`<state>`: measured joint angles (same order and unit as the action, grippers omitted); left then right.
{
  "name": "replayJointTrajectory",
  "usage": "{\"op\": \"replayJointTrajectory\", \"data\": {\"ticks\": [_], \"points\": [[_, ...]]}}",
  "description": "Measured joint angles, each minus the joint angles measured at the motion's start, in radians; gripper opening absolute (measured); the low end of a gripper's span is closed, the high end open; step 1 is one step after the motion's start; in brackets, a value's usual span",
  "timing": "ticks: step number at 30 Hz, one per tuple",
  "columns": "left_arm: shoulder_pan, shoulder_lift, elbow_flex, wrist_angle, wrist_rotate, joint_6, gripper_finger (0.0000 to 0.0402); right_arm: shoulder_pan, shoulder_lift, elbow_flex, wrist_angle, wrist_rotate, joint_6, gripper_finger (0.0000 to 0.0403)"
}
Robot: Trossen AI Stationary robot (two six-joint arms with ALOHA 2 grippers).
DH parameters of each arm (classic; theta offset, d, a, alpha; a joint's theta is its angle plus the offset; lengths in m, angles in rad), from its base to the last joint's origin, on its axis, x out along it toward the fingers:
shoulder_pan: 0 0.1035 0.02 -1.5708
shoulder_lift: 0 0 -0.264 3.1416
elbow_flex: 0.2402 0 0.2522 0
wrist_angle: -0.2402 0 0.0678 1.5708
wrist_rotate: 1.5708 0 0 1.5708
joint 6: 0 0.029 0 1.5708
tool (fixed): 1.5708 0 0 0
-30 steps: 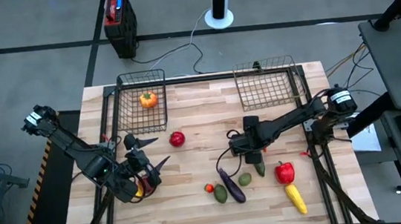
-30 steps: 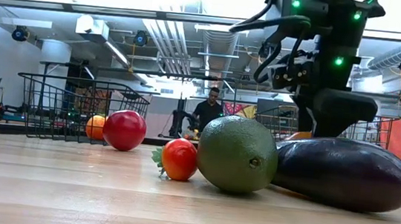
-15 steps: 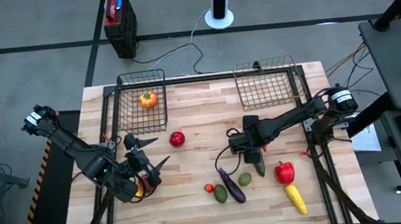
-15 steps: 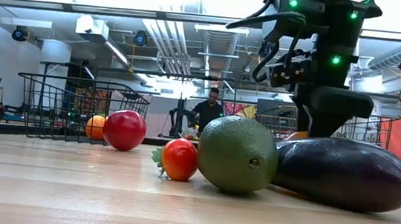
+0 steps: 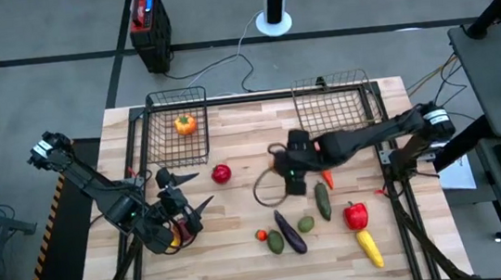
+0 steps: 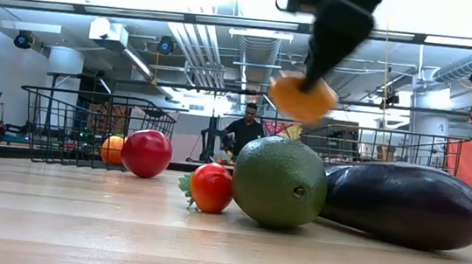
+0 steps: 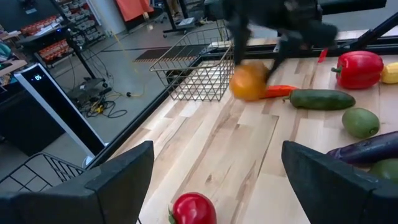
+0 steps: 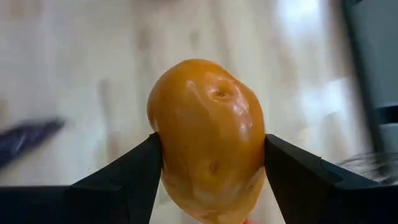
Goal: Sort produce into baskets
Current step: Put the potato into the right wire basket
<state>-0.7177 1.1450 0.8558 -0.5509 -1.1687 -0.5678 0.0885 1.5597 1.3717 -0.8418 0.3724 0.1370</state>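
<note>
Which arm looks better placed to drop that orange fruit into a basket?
The right: its gripper already clamps the round orange fruit, lifted above the wooden table. The left gripper waits open, empty.

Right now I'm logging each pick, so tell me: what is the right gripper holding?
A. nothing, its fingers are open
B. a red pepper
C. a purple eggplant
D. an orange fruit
D: the right wrist view shows the right gripper shut on the orange fruit, and the low view shows that fruit lifted above the table, while the eggplant and red pepper lie on the wood.
</note>
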Motion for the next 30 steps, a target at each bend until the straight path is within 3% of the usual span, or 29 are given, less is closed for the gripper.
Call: {"op": "replayJointTrajectory", "data": {"ticks": [5,12,17,20,30], "points": [[0.0,0.0,0.0,0.009,0.0,0.0,0.0333,-0.091,0.0,0.159,-0.091,0.081,0.028,0.0249],[0.0,0.0,0.0,0.017,0.0,-0.018,0.0333,-0.34,0.0,0.273,-0.338,0.144,0.247,0.0249],[0.0,0.0,0.0,0.02,0.0,-0.027,0.0333,-0.55,0.0,0.247,-0.499,0.145,0.346,0.0249],[0.0,0.0,0.0,0.02,0.0,-0.029,0.0333,-0.64,0.001,0.215,-0.507,0.142,0.369,0.0249],[0.0,0.0,0.0,0.03,0.0,-0.029,0.0333,-0.756,0.013,0.084,-0.354,0.07,0.317,0.0249]]}}
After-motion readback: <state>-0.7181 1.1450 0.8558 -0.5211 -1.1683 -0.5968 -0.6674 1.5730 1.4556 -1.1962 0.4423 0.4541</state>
